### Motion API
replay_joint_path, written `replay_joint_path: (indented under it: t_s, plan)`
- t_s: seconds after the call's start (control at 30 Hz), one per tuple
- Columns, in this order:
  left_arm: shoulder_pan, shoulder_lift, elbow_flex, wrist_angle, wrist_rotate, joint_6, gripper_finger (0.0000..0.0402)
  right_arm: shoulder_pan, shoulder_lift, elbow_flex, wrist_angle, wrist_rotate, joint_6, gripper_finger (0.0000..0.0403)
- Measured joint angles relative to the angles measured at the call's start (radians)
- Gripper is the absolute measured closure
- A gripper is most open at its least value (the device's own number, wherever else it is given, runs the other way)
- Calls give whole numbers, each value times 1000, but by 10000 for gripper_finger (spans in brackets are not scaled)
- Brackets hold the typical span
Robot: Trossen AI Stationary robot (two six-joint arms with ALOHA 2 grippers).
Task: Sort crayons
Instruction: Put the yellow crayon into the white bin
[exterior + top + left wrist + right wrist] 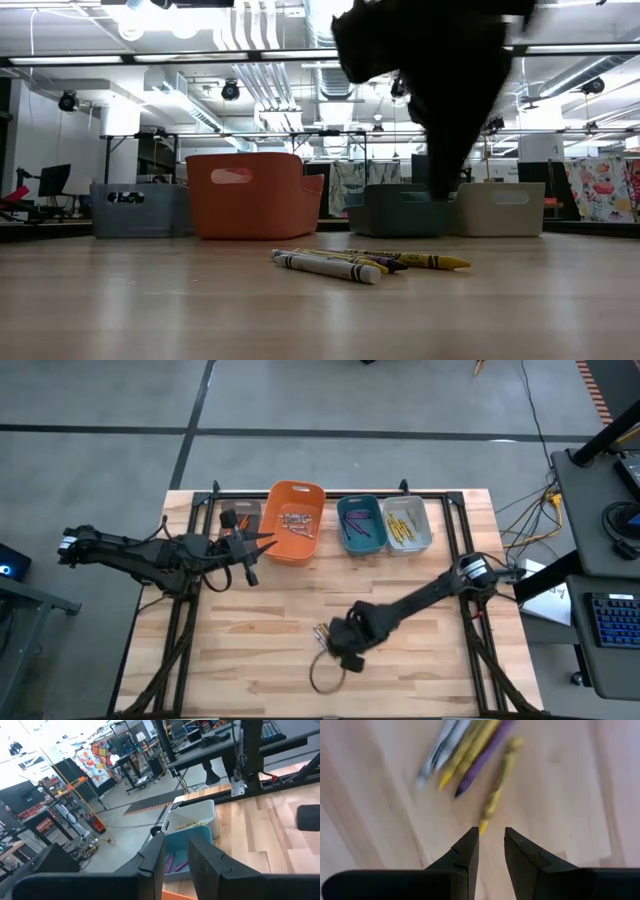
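A small cluster of loose wax crayons (grey, yellow, purple) lies on the wooden bench at lower centre of the high view, w/ the right tool hovering just beside them, fingers slightly apart & holding nothing. Left tool, at the frame's left by the orange plastic bin, also shows a narrow gap, empty. More crayons sit in the orange, teal & grey bins along the top.

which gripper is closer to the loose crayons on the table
Right. The right gripper hovers just beside the loose crayons; the left gripper is far off by the orange bin.
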State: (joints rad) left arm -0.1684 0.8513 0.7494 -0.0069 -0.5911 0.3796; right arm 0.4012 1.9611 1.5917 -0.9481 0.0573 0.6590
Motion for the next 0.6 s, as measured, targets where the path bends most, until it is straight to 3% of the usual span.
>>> replay_joint_path:
  t_s: [0.2, 0.37, 0.6]
  plan:
    - [0, 0, 0, -1, 0, -24, 338, 39, -7, 0, 5, 207, -142, 321]
    - [0, 0, 0, -2, 0, -42, 338, 40, -7, -2, 25, 198, -144, 309]
    - [0, 0, 0, -11, 0, -57, 338, 32, 20, -12, 73, 150, -127, 257]
